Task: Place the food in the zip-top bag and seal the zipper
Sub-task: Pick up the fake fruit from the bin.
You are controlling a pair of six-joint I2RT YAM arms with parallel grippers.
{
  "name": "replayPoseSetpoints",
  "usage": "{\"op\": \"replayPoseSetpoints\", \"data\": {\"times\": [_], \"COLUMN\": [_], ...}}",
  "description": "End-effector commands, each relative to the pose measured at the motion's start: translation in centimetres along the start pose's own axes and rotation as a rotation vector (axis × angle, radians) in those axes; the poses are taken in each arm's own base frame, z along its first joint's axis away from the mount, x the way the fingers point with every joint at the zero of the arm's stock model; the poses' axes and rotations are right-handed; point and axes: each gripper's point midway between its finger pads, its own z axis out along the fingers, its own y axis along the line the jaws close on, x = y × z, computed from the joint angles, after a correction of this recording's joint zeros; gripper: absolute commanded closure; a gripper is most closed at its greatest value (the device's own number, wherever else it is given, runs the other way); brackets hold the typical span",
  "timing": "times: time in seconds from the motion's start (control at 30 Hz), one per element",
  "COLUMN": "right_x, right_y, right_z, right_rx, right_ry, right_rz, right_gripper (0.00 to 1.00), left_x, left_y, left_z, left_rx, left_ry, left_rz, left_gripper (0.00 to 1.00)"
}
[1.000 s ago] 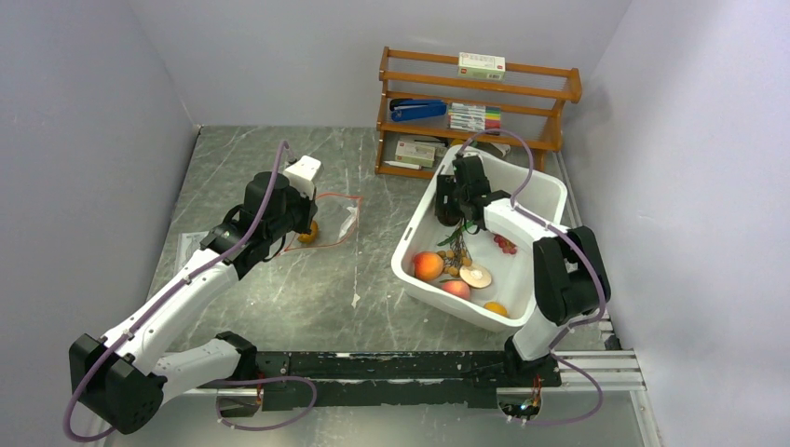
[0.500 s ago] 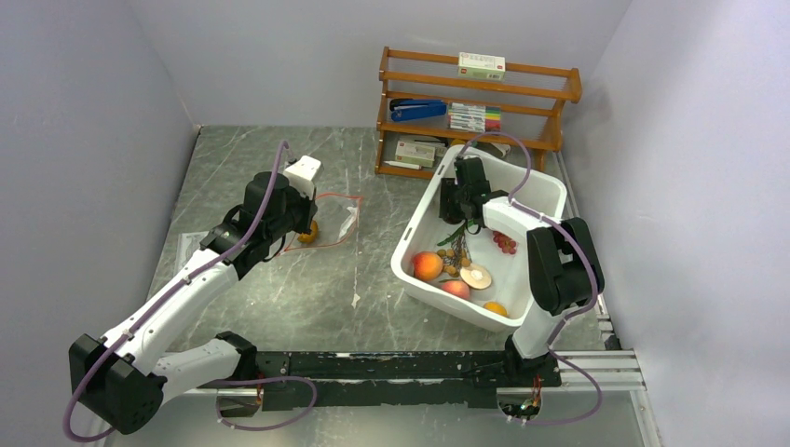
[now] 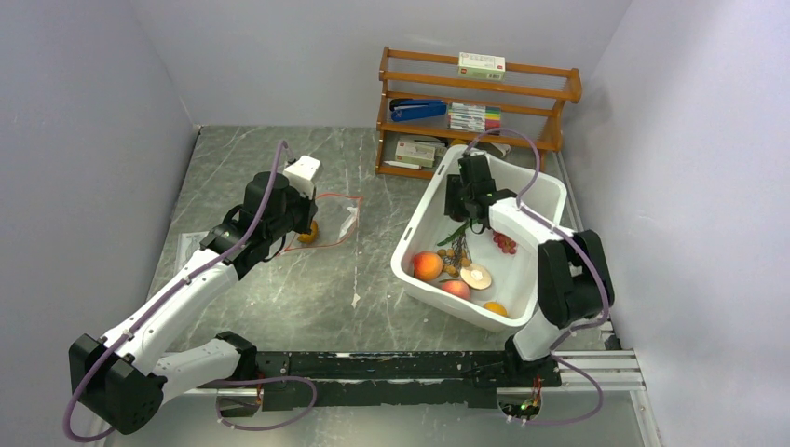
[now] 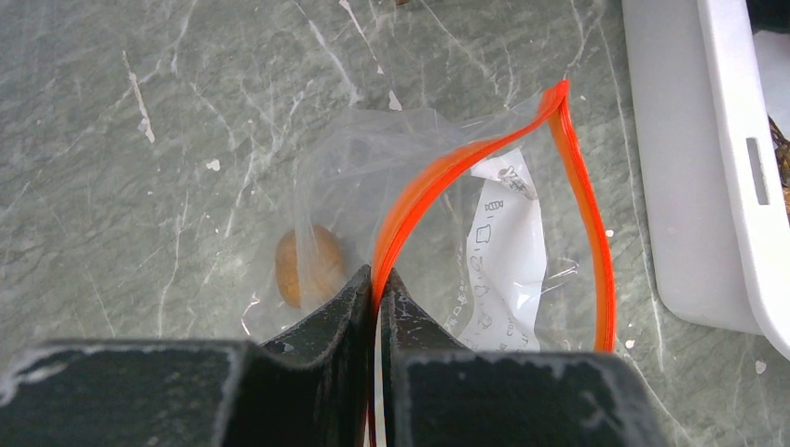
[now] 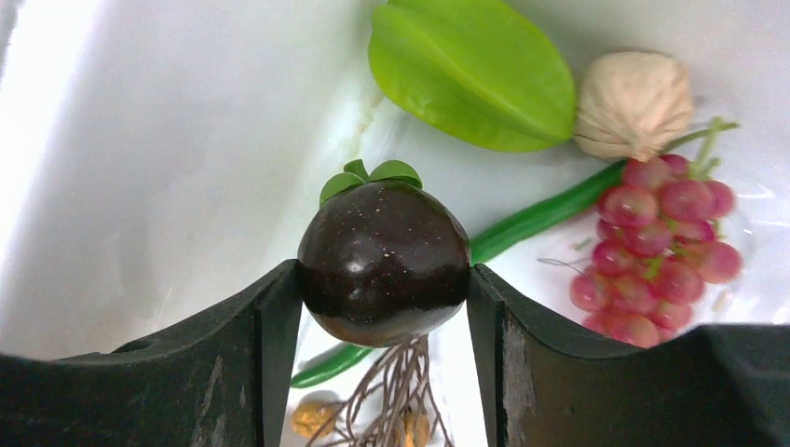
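Note:
The clear zip-top bag [image 4: 373, 177] lies on the marble table with its mouth gaping. My left gripper [image 4: 376, 276] is shut on the near side of its red-orange zipper [image 4: 582, 186]. An orange round fruit [image 4: 307, 265] sits inside the bag. In the white bin [image 3: 410, 251], my right gripper [image 5: 384, 279] is shut on a dark round fruit with green leaves [image 5: 384, 251], held above the bin floor. Below it lie the red grape bunch [image 5: 661, 251], pale bulb [image 5: 633, 102], green pod [image 5: 540, 219] and brown berry cluster on twigs [image 5: 396, 400].
A green leaf-shaped fruit [image 5: 475, 70] lies in the bin's far part. A peach [image 3: 428, 266], a halved fruit [image 3: 475, 276] and an orange piece [image 3: 496, 308] fill its near end. A wooden rack [image 3: 475, 102] stands behind the bin. A white slip [image 4: 503, 251] lies in the bag.
My right gripper has closed on the dark round fruit and shifted slightly towards the far right of the bin. The left arm holds still on the zipper.

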Motion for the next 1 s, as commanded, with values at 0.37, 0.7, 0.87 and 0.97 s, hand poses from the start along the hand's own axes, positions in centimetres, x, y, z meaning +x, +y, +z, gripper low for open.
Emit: {"op": "replayPoseSetpoints", "data": {"times": [0.37,0.7,0.87,0.97], "right_x": [-6.1,-9.8,-9.0,-8.6], "right_y": [-1.3,6.4,14.2,17.9], "right_z": [-8.3,-15.3,-18.9,-20.5], "right_rx": [0.037,-0.286,-0.523,-0.686], "right_ry": [-0.201,-0.32,-0.331,-0.338], "right_rz": [0.079,0.076,0.061,0.101], "right_gripper": [0.51,0.51,0.51,0.51], "left_x": [-0.8,-0.8,-1.6,-1.8], "left_y": [-0.2,-0.3,-0.3,-0.8], "left_z": [-0.2,-0.1,-0.2,-0.1], "left_rx": [0.0,0.005,0.002,0.028], "left_ry": [-0.035,-0.033,-0.098,-0.096], "left_rz": [-0.022,-0.037,-0.074,-0.083], "left_gripper": [0.93,0.93,0.93,0.93]}}
